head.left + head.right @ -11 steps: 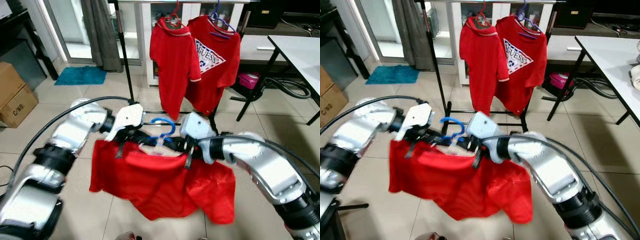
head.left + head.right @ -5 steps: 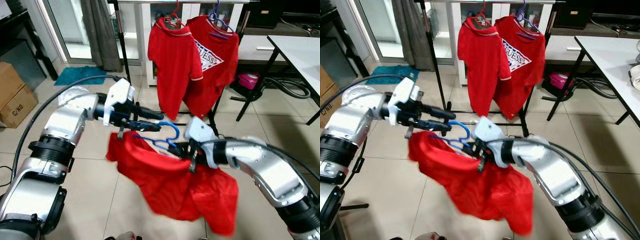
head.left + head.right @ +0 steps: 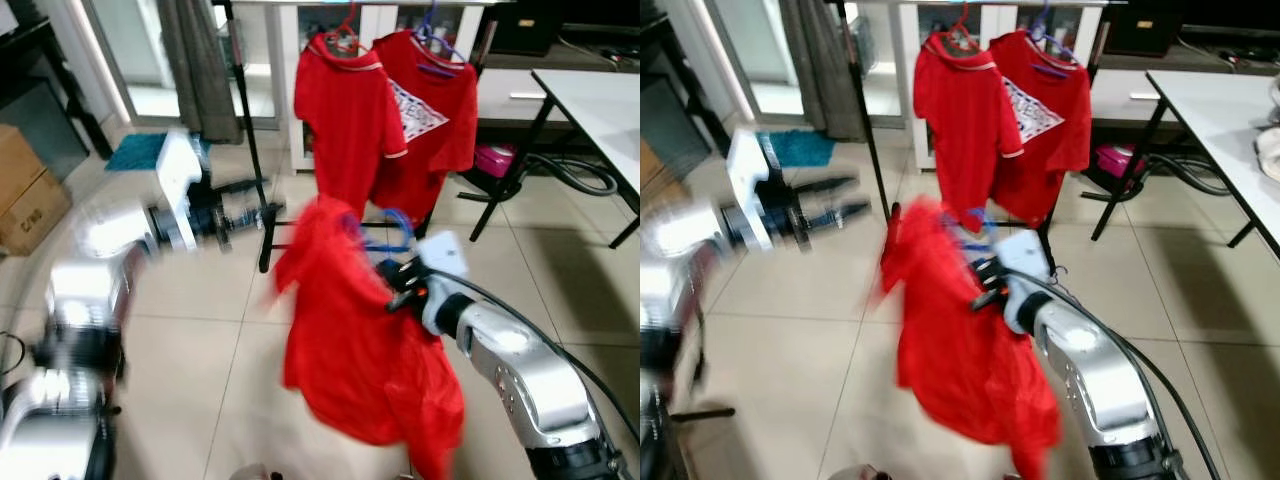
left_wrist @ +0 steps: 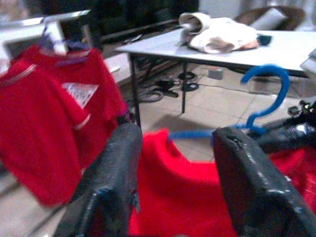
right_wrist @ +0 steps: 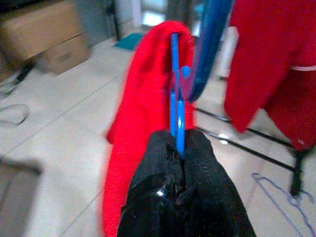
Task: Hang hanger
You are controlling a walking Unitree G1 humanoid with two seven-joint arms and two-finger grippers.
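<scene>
1. Your right gripper point(image 5: 178, 163) was pinched tight on the thin wire of the blue hanger point(image 3: 388, 228), with the red shirt point(image 3: 345, 330) draped over it and hanging in a long bunch toward the tiled floor point(image 3: 200, 340).
2. Your left gripper point(image 3: 262, 197) had let go since half a second earlier: it then sat against the shirt's shoulder, and now it stood well off at about 9 o'clock from the shirt, fingers point(image 4: 116, 173) spread apart with nothing between them, the arm blurred.
3. With that side released, the shirt no longer stretched wide between your two arms; it had swung in under the right gripper and hung narrow.
4. The hanger sat just below the two red shirts on the rack point(image 3: 385, 110), at about 6 o'clock from them, its hook not yet on the rail point(image 3: 360, 3).
5. The white table point(image 3: 600, 100) stood at 3 o'clock.
</scene>
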